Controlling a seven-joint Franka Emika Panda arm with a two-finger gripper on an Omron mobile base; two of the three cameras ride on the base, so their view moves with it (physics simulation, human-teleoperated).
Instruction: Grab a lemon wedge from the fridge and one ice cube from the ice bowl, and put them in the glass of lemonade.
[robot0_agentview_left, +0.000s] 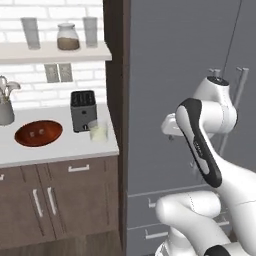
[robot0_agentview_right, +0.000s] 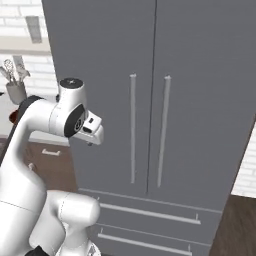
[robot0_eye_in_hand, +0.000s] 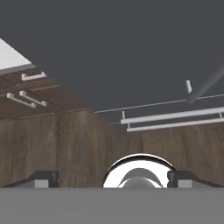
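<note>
The grey fridge (robot0_agentview_right: 190, 75) stands shut in front of me, its two silver bar handles (robot0_agentview_right: 132, 127) side by side; the lemon wedge is hidden. My gripper (robot0_eye_in_hand: 113, 180) is open with nothing between its fingertips (robot0_eye_in_hand: 43, 178), and it hangs close to the left door, pointing down along the fridge (robot0_eye_in_hand: 131, 52) front. On the counter to the left, the reddish-brown ice bowl (robot0_agentview_left: 20, 136) holds small pale ice cubes (robot0_agentview_left: 34, 133). The glass of lemonade (robot0_agentview_left: 98, 131) stands right of the bowl, in front of the toaster.
A black toaster (robot0_agentview_left: 83, 110) and a grey utensil cup (robot0_agentview_left: 6, 112) sit on the white counter (robot0_agentview_left: 60, 147). A dark wood panel (robot0_agentview_left: 117, 100) separates counter and fridge. Two fridge drawers (robot0_agentview_right: 150, 215) lie below the doors. A shelf (robot0_agentview_left: 55, 51) carries a jar and tall glasses.
</note>
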